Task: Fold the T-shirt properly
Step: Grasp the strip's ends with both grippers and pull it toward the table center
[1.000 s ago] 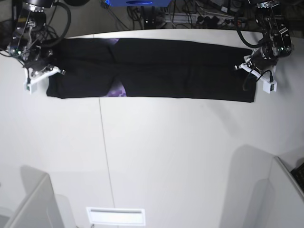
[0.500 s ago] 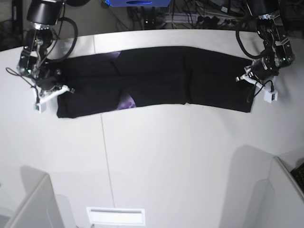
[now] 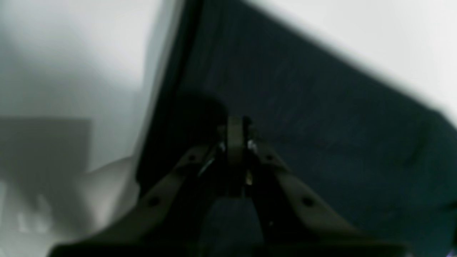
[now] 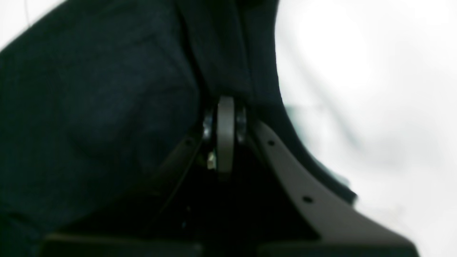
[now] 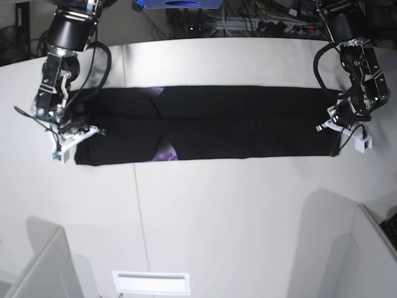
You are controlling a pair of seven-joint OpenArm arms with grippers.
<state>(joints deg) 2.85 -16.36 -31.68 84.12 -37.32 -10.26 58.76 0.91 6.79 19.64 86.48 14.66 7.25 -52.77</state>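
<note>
The T-shirt lies stretched as a long band across the far half of the table. The right gripper sits at the band's end on the base view's left, the left gripper at the opposite end; each seems clamped on the cloth's edge, though the wrist views are blurred.

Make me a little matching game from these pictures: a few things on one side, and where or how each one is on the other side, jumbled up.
Things:
1. T-shirt
2. left gripper
3. right gripper
4. purple print

Places or states:
A. shut on the cloth at the base view's right end
B. peeking out at the near edge of the cloth
C. spread as a long black band across the white table
D. shut on the cloth at the base view's left end

Pairs: 1-C, 2-A, 3-D, 4-B
</note>
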